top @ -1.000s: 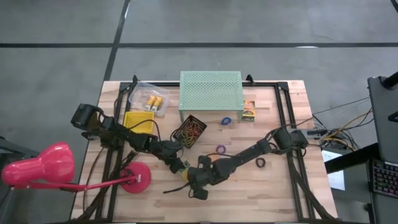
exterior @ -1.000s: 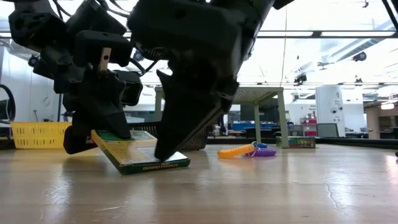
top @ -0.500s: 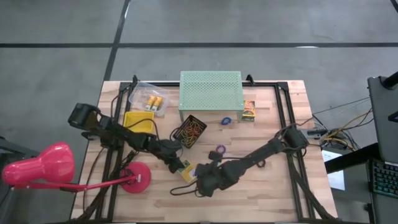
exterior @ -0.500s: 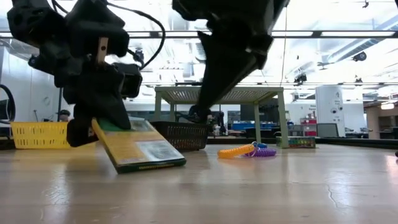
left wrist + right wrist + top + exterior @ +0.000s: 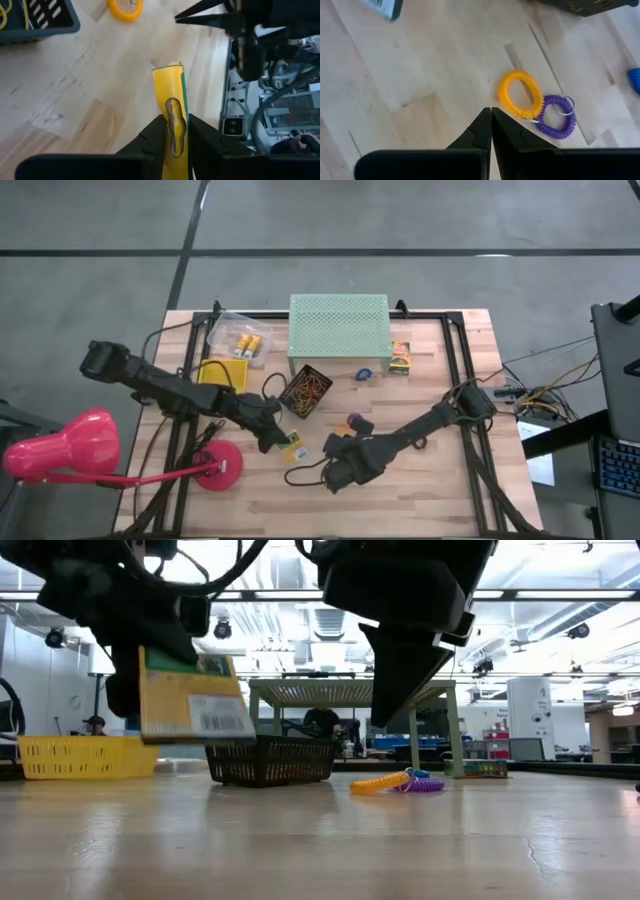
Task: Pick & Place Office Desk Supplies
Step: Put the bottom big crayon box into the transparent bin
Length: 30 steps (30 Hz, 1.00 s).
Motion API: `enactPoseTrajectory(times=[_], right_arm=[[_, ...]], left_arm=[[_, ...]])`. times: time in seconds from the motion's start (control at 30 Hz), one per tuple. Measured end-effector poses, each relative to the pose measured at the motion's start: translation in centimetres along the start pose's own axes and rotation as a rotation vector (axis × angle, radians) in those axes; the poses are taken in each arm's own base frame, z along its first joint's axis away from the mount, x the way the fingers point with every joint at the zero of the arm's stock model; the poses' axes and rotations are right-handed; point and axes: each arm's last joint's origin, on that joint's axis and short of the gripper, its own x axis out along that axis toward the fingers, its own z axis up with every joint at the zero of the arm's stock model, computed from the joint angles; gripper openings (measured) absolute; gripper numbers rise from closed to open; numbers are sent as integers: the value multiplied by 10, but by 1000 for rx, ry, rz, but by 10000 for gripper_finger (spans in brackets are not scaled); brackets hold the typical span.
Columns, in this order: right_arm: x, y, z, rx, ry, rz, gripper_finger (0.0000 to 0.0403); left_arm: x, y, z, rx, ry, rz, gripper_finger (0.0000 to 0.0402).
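My left gripper (image 5: 283, 442) is shut on a flat yellow-and-green box with a barcode (image 5: 190, 695), held above the table's middle. My right gripper (image 5: 333, 446) hovers shut and empty just right of the box, its fingers (image 5: 491, 112) pointing down toward a yellow coil ring (image 5: 520, 93) and a purple coil ring (image 5: 556, 116) that lie together on the wood. A black mesh basket (image 5: 305, 390) holds coloured rubber bands. A blue ring (image 5: 364, 374) and a small printed box (image 5: 400, 358) lie by the green stand. My left gripper pinches one end of the box (image 5: 174, 125) between its two fingers, one on each opposite face. The fingers slant down from the table's left side. The box is lifted clear of the table and hangs close to upright, barcode face toward the near edge.
A mint-green perforated stand (image 5: 338, 330) stands at the far middle, a yellow basket (image 5: 222, 373) and a clear bag of yellow items (image 5: 240, 340) to its left. A pink desk lamp (image 5: 60, 450) has its base (image 5: 217, 468) near the left front. Bare wood lies at the near right.
My left gripper has risen with the box. The box had one edge on the table and lay slanted; now it hangs clear and nearly upright. My right gripper, shut throughout, has lifted off the table beside the box, tipped steeper and drawn a little toward the right.
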Motion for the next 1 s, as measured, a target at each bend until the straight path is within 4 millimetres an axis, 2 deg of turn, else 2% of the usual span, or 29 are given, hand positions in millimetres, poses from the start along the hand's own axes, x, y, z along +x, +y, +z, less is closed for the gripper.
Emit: enactPoseTrajectory(times=[0.3,0.47,0.63,0.77,1.0], right_arm=[[0,-3,-2,14,11,-33,8],[1,-7,-5,35,33,-66,8],[4,-9,-9,42,47,-86,8],[9,-10,-14,34,59,-103,8],[16,-14,-19,56,75,-130,8]], left_arm=[[-28,-11,2,61,-41,-40,76],[-47,-16,3,87,-123,-38,76],[-73,-13,1,75,-232,68,76],[-101,-13,1,36,-324,193,76],[-148,-20,7,-6,-600,417,76]])
